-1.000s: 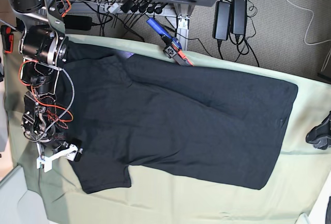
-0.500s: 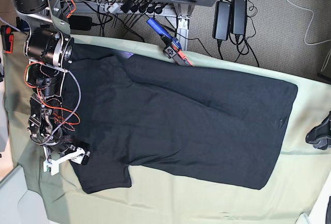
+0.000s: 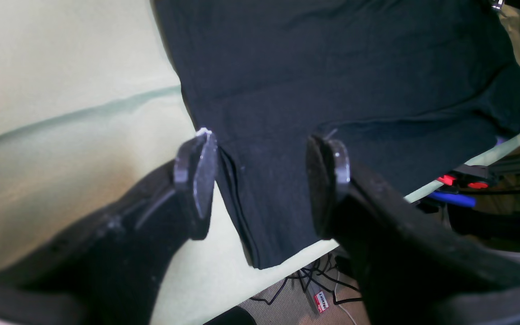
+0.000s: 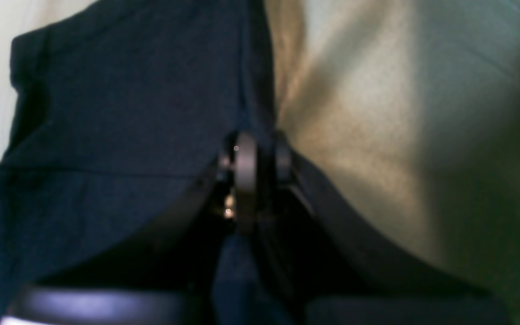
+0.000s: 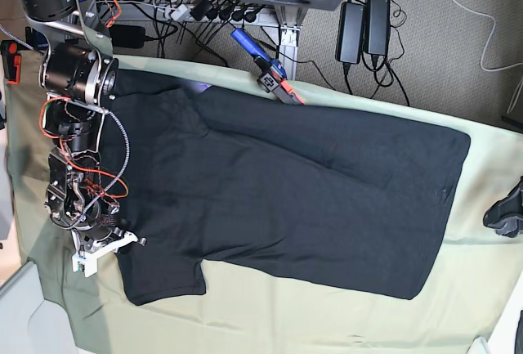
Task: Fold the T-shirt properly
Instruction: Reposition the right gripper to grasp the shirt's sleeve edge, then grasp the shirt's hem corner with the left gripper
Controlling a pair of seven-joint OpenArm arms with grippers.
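Change: right gripper (image 4: 255,153) has shifted onto the sleeve edge and its jaws, earlier spread, now pinch the fabric
T-shirt (image 5: 286,190): black, soft matte cotton, plain side up, spread flat with shallow creases on the pale green cloth (image 5: 270,317)
Left gripper (image 3: 260,180): jaws spread wide, round dark pads either side of the shirt's corner above it, not touching
Hidden: printed side not visible; right wrist view blurred; left gripper (image 5: 507,211) cut off at base view edge
Background: tangled cables (image 5: 204,2) beyond the table
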